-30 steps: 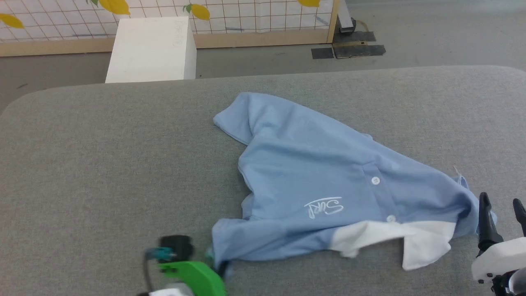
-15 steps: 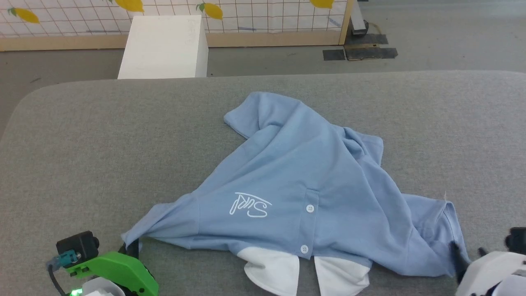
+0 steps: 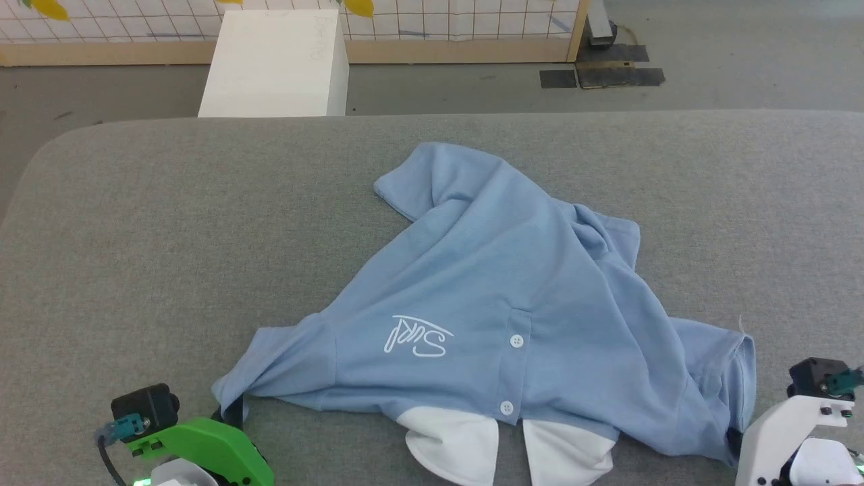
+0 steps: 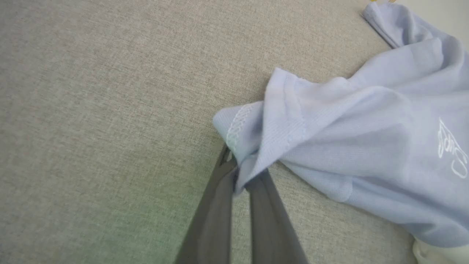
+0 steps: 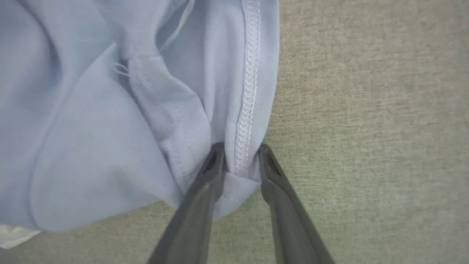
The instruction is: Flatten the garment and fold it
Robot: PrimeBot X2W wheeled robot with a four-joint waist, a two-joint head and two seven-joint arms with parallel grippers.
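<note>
The garment (image 3: 506, 297), a light blue polo shirt, lies front up and creased on the grey table (image 3: 169, 236), its white collar (image 3: 452, 445) toward me. My left gripper (image 3: 231, 410) is at the lower left, shut on the hem of one sleeve (image 4: 256, 124); in the left wrist view (image 4: 236, 172) the cloth is pinched between the tips. My right gripper (image 3: 732, 442) is at the lower right, at the other sleeve. In the right wrist view its fingers (image 5: 238, 157) stand apart on either side of the stitched sleeve hem (image 5: 249, 91).
A white box (image 3: 277, 61) stands on the floor beyond the table's far edge, before a gridded panel with a wooden frame (image 3: 472, 50). Dark mats (image 3: 601, 74) lie on the floor at the back right. Bare table cloth stretches left of the shirt.
My left gripper has dragged its sleeve leftward, spreading the shirt wider. The right gripper has come down onto the other sleeve's hem and its fingers have narrowed. The camera view has shifted too.
</note>
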